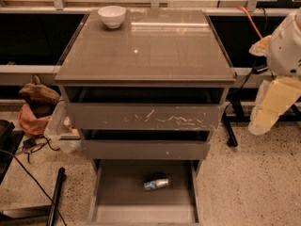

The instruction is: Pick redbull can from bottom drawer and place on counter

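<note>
The redbull can [156, 184] lies on its side on the floor of the open bottom drawer [117, 201], near the middle. The counter [146, 46] is the glossy grey-brown top of the cabinet. My gripper [260, 124] hangs at the right edge of the view, beside the cabinet at about the height of the top drawer. It is well to the right of the can and higher than it, and holds nothing that I can see.
A white bowl [112, 16] stands at the counter's back left corner. The scratched-front top drawer [146, 117] and the middle drawer [146, 149] overhang the bottom one. Bags and cables [35, 107] lie on the floor to the left. A black stand leg [230, 126] is at the right.
</note>
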Controlling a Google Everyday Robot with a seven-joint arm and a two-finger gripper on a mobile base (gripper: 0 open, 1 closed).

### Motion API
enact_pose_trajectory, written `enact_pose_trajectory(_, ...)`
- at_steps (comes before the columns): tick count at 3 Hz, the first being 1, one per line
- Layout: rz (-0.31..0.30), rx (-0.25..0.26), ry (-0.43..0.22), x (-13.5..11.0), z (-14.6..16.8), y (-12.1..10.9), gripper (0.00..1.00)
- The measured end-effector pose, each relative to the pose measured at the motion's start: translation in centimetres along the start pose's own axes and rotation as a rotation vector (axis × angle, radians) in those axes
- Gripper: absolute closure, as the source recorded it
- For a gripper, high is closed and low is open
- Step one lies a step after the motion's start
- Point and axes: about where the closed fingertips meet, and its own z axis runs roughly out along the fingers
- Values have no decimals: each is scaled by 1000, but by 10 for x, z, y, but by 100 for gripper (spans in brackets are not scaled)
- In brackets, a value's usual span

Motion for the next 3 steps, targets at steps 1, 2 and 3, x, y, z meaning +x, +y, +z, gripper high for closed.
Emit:
enact_pose_trajectory(1,2,-48,-91,-8,49,8,0)
enact_pose_trajectory(2,-4,-69,-171,-22,116,16,0)
enact_pose_trajectory(3,43,-110,-247,-35,190,31,0)
